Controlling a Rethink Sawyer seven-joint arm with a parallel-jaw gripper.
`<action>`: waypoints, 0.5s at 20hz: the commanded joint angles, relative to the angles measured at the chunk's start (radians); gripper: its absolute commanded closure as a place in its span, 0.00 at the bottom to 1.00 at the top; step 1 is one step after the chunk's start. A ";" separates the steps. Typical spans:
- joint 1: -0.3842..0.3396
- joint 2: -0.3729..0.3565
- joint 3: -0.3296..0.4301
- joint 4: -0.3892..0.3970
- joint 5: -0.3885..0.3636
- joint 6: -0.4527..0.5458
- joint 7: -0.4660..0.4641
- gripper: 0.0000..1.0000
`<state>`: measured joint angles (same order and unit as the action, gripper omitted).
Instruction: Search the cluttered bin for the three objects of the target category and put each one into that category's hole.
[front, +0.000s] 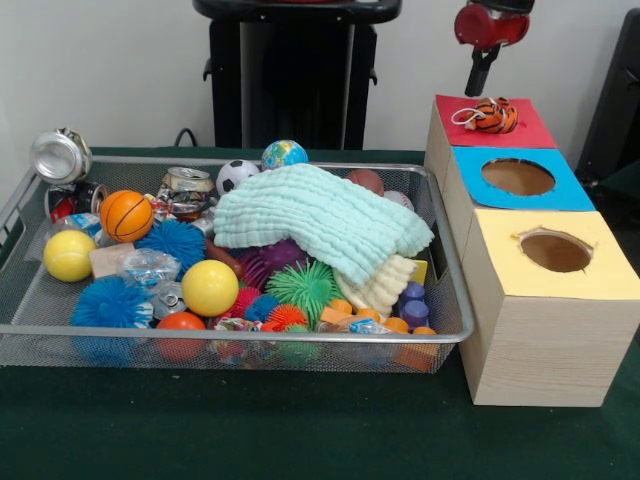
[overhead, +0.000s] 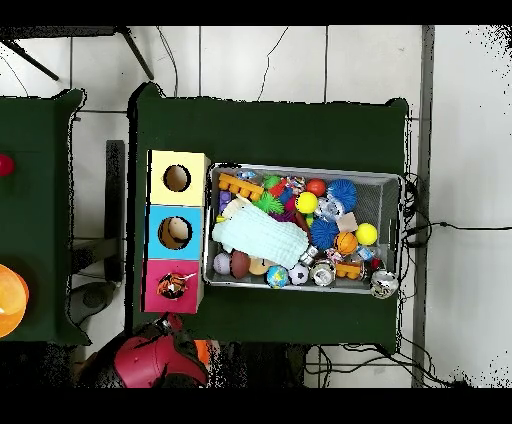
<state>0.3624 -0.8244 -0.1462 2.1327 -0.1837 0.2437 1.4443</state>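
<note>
Dozens of small toys fill the bin (front: 447, 330), a shallow wire-mesh basket on the dark green surface (front: 250, 430): yellow balls, blue, green and pink spiky balls, a small basketball (front: 126, 215), a soccer ball (front: 237, 175), a globe ball (front: 285, 154) and crushed cans, with a pale green cloth (front: 320, 220) draped over the middle of the heap. Just beside the bin stands a wooden box (front: 545, 340) with three coloured tops; the blue section (front: 480, 195) and the yellow section (front: 500, 262) each show a round hole, while a tiger-striped toy (front: 492, 115) sits on the red section (front: 530, 130). The red arm (front: 490, 25) hangs above the red section, and its pincer (front: 480, 80) points down toward the striped toy without touching it; it is pressed together. Only the overhead view shows the tiled floor and a second green table with an orange object at the picture's left edge.
</note>
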 joint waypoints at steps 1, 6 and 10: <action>0.025 0.023 0.032 -0.027 0.021 -0.041 0.206 1.00; 0.037 0.018 0.032 -0.013 0.035 -0.055 0.223 1.00; 0.058 0.004 0.026 -0.013 0.053 -0.032 0.238 1.00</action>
<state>0.4079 -0.8207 -0.1462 2.1328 -0.1815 0.2437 1.4443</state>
